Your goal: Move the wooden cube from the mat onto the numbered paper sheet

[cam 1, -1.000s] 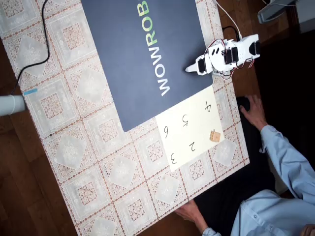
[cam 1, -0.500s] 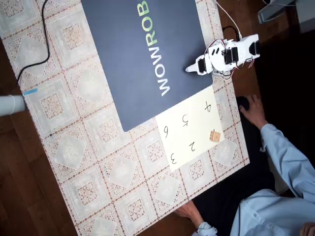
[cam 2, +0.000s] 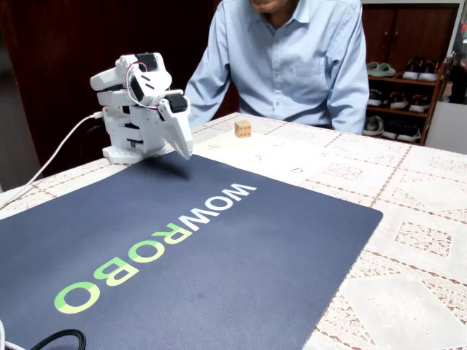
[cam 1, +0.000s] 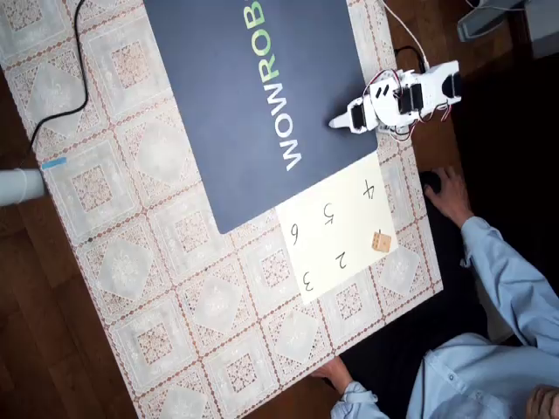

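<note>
- Lace-patterned beige tablecloth (cam 1: 157, 288) covers the table, with wooden floor around it in the overhead view and a dark cabinet and a shoe rack (cam 2: 398, 69) behind in the fixed view.
- On the cloth lies the mat (cam 1: 253, 96), dark navy with white and green "WOWROB" lettering; the fixed view (cam 2: 182, 255) shows it reaching toward the camera.
- The white arm (cam 1: 406, 94) sits folded at the mat's edge, its base (cam 2: 128, 142) on the tablecloth just beside the mat and a white cable (cam 2: 51, 171) trailing off from it.
- The gripper (cam 1: 336, 123) points downward over the mat's edge; in the fixed view (cam 2: 182, 149) its tip hangs just above the navy surface.
- The fingers look pressed together with nothing between them, though the pictures are too small to be sure, so I cannot tell for certain.
- The numbered paper sheet (cam 1: 336, 227) lies on the cloth with one edge against the mat, numerals 2 to 6 legible on it.
- The wooden cube (cam 1: 380, 241) rests on that sheet near its outer edge, well apart from the gripper; the fixed view (cam 2: 243, 129) shows it beyond the arm, dotted face toward the camera.
- A person in a light blue shirt (cam 2: 292, 58) sits at the table behind the sheet, one hand (cam 1: 448, 196) near the table's edge.
</note>
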